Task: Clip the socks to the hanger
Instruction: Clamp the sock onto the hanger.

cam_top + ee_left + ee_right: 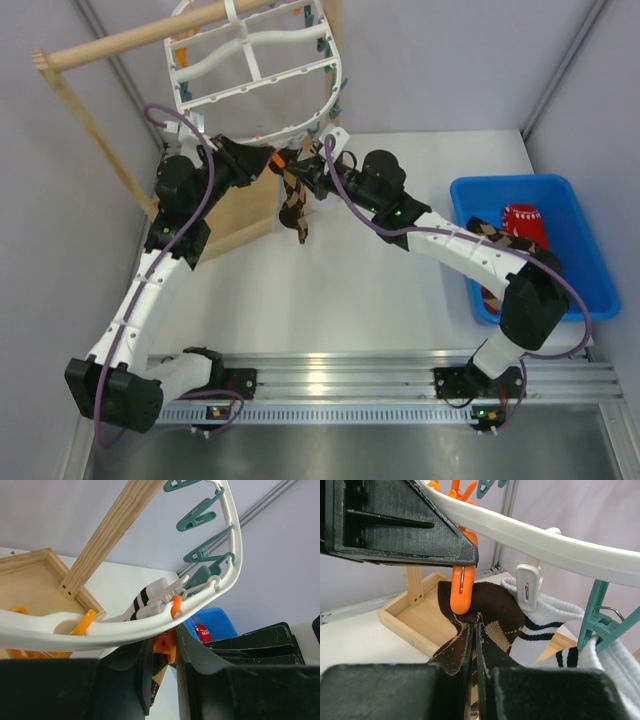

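The white oval hanger (pixel 250 60) hangs from the wooden pole. My left gripper (pixel 268 160) is slightly open around an orange clip (pixel 167 647) under the hanger rim (pixel 150 625). My right gripper (pixel 305 178) is shut on the brown-black argyle sock (pixel 293 205) and holds its cuff up against that orange clip (pixel 461 592). The argyle sock (pixel 505 610) sits at the clip's lower tip in the right wrist view; whether the clip grips it I cannot tell. A white sock with dark bands (pixel 550 625) hangs from a white clip (pixel 527 585) beside it.
A blue bin (pixel 570 210) at the right holds a red sock (pixel 522 222) and another argyle sock (pixel 490 235). The wooden pole (pixel 130 40) and its tray base (pixel 240 210) stand behind left. Teal clips (pixel 200 515) line the hanger rim.
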Tool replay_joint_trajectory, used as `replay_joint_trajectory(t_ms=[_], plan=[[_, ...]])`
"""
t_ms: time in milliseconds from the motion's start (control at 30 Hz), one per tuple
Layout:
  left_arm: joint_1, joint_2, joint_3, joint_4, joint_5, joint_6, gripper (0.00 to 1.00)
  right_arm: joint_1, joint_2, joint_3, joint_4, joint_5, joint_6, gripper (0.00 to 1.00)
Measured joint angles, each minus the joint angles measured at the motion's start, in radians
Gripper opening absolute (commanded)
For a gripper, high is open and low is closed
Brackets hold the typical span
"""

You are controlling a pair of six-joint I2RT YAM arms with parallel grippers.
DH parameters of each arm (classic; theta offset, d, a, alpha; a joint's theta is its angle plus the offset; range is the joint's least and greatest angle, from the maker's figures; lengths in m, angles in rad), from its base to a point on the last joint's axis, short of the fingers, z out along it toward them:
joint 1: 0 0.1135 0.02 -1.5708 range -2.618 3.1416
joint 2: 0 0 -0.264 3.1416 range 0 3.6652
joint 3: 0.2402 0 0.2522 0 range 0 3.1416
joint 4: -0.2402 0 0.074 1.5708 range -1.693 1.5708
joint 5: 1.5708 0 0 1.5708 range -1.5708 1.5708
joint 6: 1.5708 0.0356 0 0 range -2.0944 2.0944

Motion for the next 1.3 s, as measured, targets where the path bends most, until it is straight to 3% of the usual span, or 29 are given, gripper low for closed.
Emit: replay_joint_trajectory(t_ms=[33,133,300,700,800,1300], plan=[[0.000,0.000,0.000,0.000,-0.001,0.002,0.36,0.000,0.000,0.000,-0.001,0.001,0.001,0.00],[0.000,0.000,0.000,-0.008,0.010,0.006,0.50,-0.001,0.000,0.000,-0.001,0.002,0.003,0.00],[-0.002,-0.005,0.000,-0.047,0.021,0.022,0.56,-0.017,-0.002,0.000,-0.006,0.002,0.003,0.00],[0.019,-0.191,-0.020,-0.092,0.170,0.138,0.53,-0.148,-0.071,0.000,-0.089,-0.016,0.010,0.00],[0.019,-0.221,-0.020,-0.115,0.182,0.185,0.47,-0.161,-0.080,0.000,-0.100,-0.022,0.010,0.00],[0.019,-0.085,0.039,-0.109,0.127,0.263,0.43,-0.165,-0.092,0.000,-0.148,-0.081,0.008,0.00]])
